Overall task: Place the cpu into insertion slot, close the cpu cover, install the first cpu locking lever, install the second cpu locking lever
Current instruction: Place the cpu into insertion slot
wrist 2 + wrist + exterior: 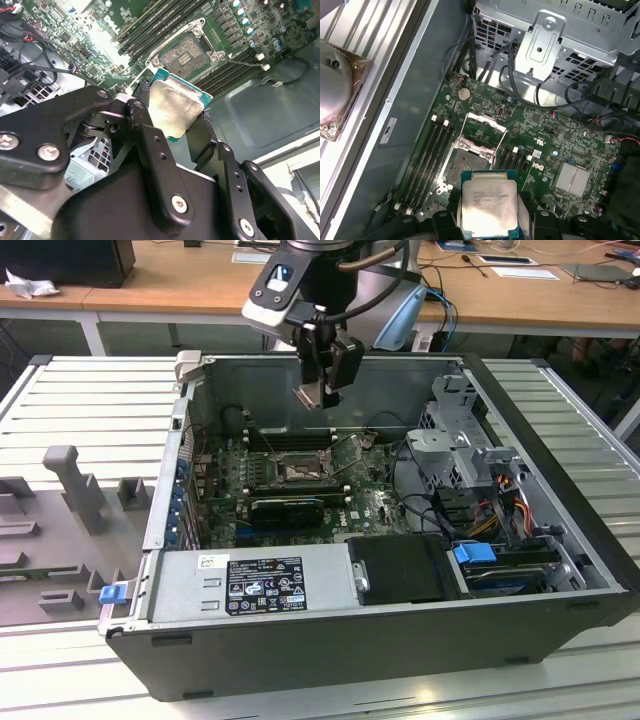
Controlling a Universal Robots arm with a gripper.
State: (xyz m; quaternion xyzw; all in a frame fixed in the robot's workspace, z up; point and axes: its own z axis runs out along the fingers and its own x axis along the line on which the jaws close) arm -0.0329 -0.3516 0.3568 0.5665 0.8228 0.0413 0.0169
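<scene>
My gripper [322,390] hangs above the open computer case, shut on the cpu [308,396]. In both wrist views the cpu [177,107] [489,207] is a pale silver square on a green base, clamped at two opposite edges between the black fingers [145,120]. The insertion slot [298,472] [186,55] [465,166] lies below on the green board, its dark centre bare. The cpu cover [481,131] stands swung open at the slot's side toward the drive cage. A thin wire locking lever [240,61] sticks out beside the slot, raised off the board.
Long black memory slots [432,150] flank the socket. A black expansion card [285,508] sits in front of it, then the power supply [250,585]. A metal drive cage [460,440] and cables [420,490] fill the exterior view's right. Grey fixtures [70,480] stand outside.
</scene>
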